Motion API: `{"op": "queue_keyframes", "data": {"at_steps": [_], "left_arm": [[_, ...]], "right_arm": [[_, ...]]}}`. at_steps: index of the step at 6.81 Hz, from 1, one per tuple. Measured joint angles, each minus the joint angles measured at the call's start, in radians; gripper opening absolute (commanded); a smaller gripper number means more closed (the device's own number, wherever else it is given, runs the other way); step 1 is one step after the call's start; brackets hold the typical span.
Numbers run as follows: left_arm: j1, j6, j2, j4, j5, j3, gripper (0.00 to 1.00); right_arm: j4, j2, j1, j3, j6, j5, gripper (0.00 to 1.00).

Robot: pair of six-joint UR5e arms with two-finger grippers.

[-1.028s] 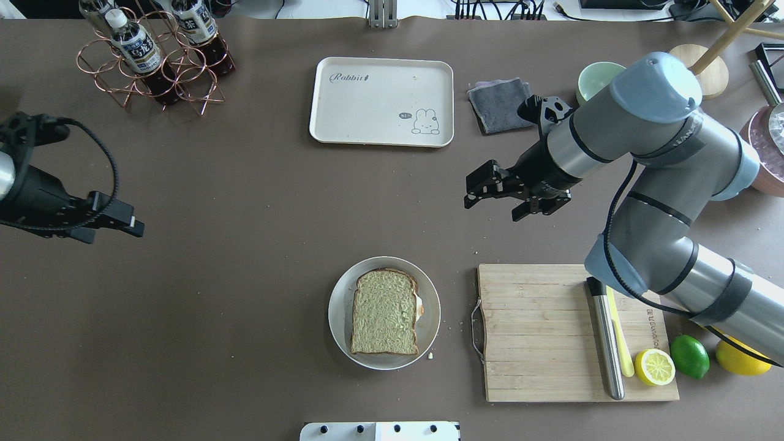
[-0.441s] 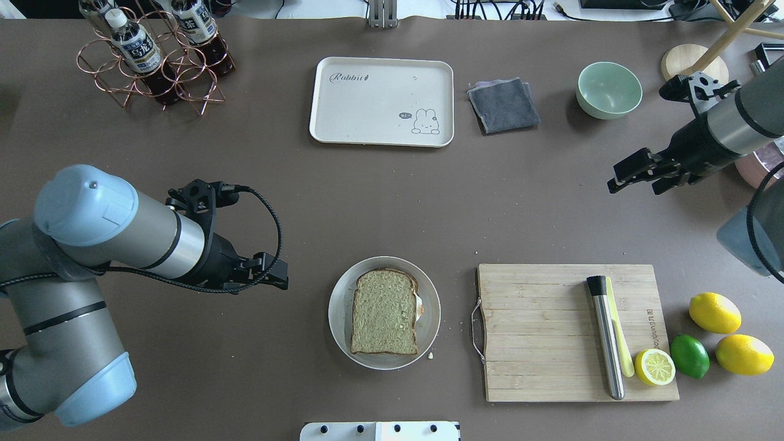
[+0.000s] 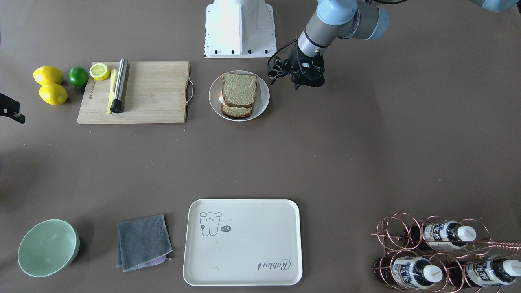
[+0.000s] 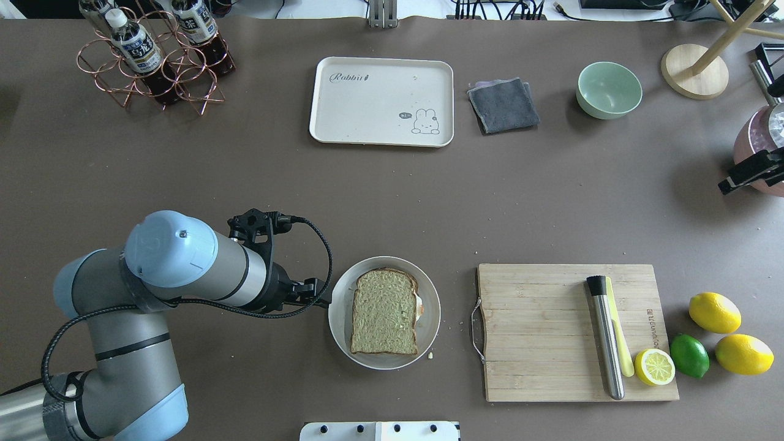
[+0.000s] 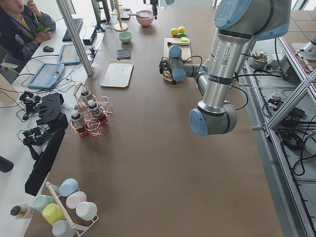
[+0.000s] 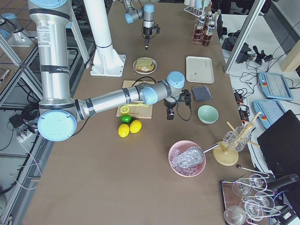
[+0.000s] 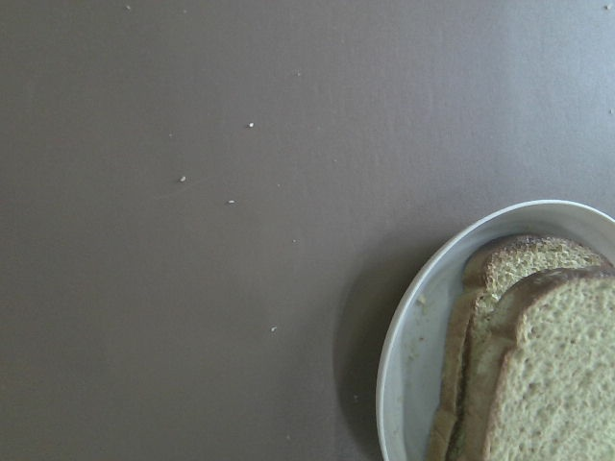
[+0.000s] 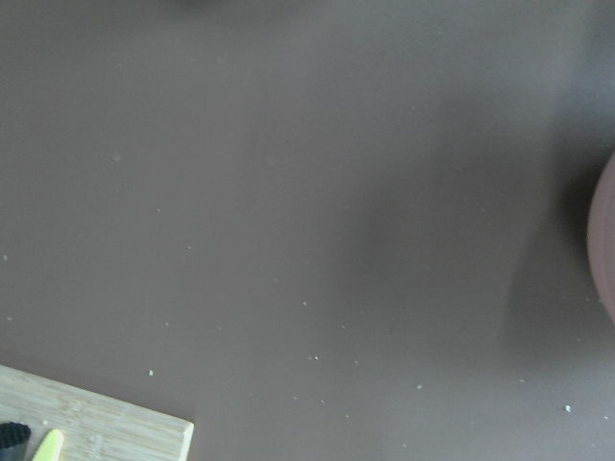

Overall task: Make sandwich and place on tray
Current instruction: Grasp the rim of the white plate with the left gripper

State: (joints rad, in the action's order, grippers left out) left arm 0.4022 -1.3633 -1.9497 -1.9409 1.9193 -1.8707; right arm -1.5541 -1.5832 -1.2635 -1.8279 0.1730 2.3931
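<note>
The sandwich (image 4: pixel 384 312) lies on a round white plate (image 4: pixel 340 318) at the table's near middle, with a bit of egg showing at its right edge. It also shows in the front view (image 3: pixel 239 90) and in the left wrist view (image 7: pixel 553 375). The cream tray (image 4: pixel 380 101) sits empty at the far middle, and it shows in the front view (image 3: pixel 244 244) too. My left gripper (image 4: pixel 318 291) hangs just left of the plate's rim, clear of it, and looks open and empty. My right gripper (image 4: pixel 744 174) is open and empty at the right edge.
A wooden cutting board (image 4: pixel 539 331) with a steel tool (image 4: pixel 605 337) and a lemon half (image 4: pixel 654 366) lies right of the plate. Whole lemons and a lime are beside it. A grey cloth (image 4: pixel 503 104), green bowl (image 4: pixel 609 90), bottle rack (image 4: pixel 153 58) and pink ice bowl (image 4: pixel 762 147) line the far and right sides.
My left arm has swung in from the left edge to just beside the plate. My right arm has pulled back from the table's middle to the right edge.
</note>
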Motion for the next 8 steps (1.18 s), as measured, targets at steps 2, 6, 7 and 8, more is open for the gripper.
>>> {"op": "queue_keyframes", "data": {"at_steps": [2, 6, 7, 8], "left_arm": [[-0.021, -0.002, -0.009, -0.075, -0.035, 0.069, 0.73], [-0.038, -0.019, -0.055, -0.145, -0.061, 0.146, 0.37], [-0.047, -0.037, -0.063, -0.145, -0.063, 0.149, 0.21], [-0.056, -0.046, -0.066, -0.145, -0.070, 0.152, 0.00]], "right_arm": [[-0.036, -0.029, -0.034, -0.001, -0.078, -0.005, 1.00], [-0.041, -0.036, -0.043, 0.005, -0.093, -0.007, 1.00], [-0.041, -0.036, -0.043, 0.006, -0.093, -0.007, 1.00], [-0.041, -0.037, -0.043, 0.006, -0.093, -0.008, 1.00]]}}
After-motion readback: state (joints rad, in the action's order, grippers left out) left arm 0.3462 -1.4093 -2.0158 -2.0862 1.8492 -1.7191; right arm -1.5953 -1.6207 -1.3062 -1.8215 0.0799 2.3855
